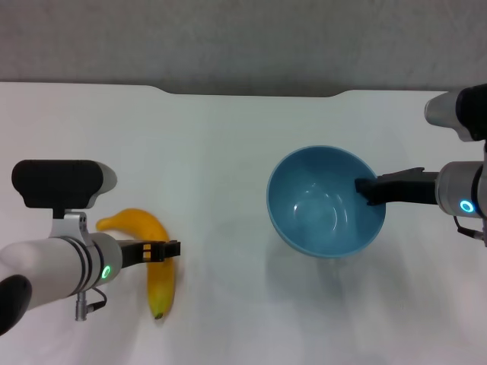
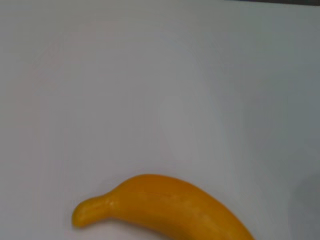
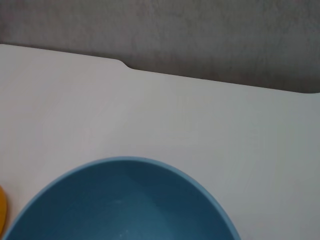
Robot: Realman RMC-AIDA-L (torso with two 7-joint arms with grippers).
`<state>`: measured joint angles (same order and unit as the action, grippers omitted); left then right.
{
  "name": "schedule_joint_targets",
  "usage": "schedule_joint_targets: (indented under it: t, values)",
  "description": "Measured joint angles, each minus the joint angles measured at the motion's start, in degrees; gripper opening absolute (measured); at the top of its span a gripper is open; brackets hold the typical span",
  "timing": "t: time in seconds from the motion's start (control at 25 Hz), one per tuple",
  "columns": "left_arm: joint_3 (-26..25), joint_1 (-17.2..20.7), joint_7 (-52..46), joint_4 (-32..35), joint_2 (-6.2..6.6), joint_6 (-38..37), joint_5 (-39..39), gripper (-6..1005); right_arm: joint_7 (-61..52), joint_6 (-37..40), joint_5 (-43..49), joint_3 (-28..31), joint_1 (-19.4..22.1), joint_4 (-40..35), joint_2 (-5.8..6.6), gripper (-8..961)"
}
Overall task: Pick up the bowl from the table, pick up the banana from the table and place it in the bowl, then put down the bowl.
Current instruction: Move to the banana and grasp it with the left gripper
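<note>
The right tool (image 1: 368, 190) grips the bowl (image 1: 323, 201) by its right rim. The left tool (image 1: 169, 249) straddles the banana (image 1: 156, 262) mid-length, closure unclear. The banana looks light, firm and smooth, so its middle should hold best.

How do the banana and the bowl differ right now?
The banana is long, curved and yellow-orange; the bowl is round, deep and light blue. The banana lies at the left pincer, the bowl is gripped at its rim by the right pincer. They are apart; the bowl is empty.
</note>
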<state>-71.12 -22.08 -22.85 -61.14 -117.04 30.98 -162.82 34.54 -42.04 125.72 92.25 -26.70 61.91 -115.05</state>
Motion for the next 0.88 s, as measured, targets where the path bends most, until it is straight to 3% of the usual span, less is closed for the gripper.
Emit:
schedule_joint_targets:
  t: [0.48, 0.88]
  values:
    - [0.3, -3.5, 0.4, 6.1, 0.03, -0.3, 1.9, 762, 0.0, -0.1, 0.0, 0.0, -0.1, 0.1, 0.0, 32]
    - [0.3, -3.3, 0.7, 6.1, 0.1, -0.7, 2.1, 756, -0.1, 0.1, 0.0, -0.1, 0.0, -0.1, 0.0, 33]
